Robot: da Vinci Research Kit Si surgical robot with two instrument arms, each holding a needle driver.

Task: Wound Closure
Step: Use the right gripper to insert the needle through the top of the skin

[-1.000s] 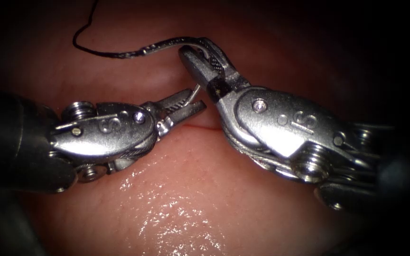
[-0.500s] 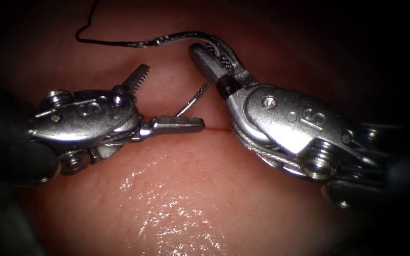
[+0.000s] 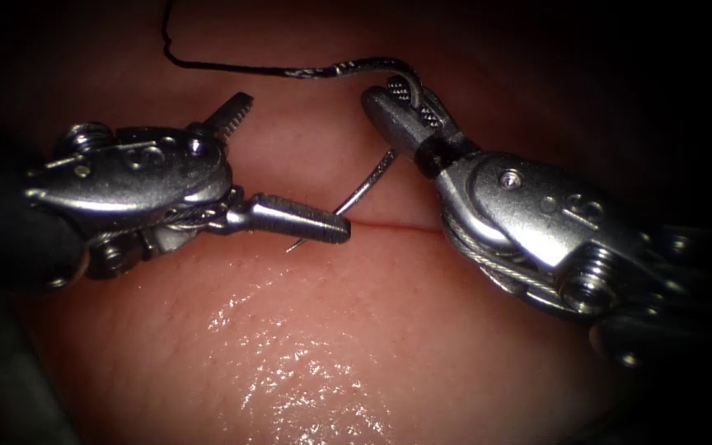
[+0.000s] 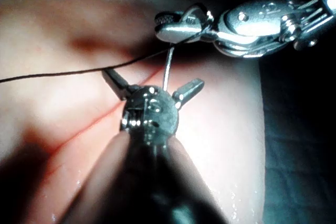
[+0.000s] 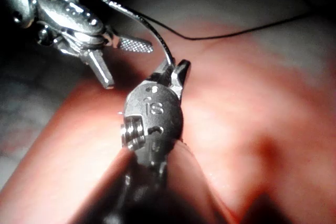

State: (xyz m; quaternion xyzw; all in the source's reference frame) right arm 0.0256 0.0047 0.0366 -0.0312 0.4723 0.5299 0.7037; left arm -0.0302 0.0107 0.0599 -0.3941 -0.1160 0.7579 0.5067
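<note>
My right tool (image 3: 385, 92) has its jaws shut on the curved needle (image 3: 368, 185) close to its thread end. The needle arcs down from there, free of the tissue (image 3: 306, 346), and it passes behind the lower jaw of my left tool (image 3: 297, 165), its tip showing past the jaw, in front of the cut. That tool stands wide open and holds nothing. The black thread (image 3: 232, 67) trails up and left from the needle. In the left wrist view the needle (image 4: 167, 69) rises between the open jaws of the left tool (image 4: 155, 82). The right wrist view has the right tool (image 5: 176, 72) gripping the needle (image 5: 152, 30).
The cut runs as a thin red line across the tissue between the two tools. The tissue glistens wet toward the front. The right tool (image 4: 184, 24) hangs above the left one in the left wrist view; the left tool (image 5: 113, 59) is beside the right one in the right wrist view.
The left tool let go of the needle's tip, opened wide and drew back to the left. The right tool carried the needle to the right, and more of its curve now shows.
</note>
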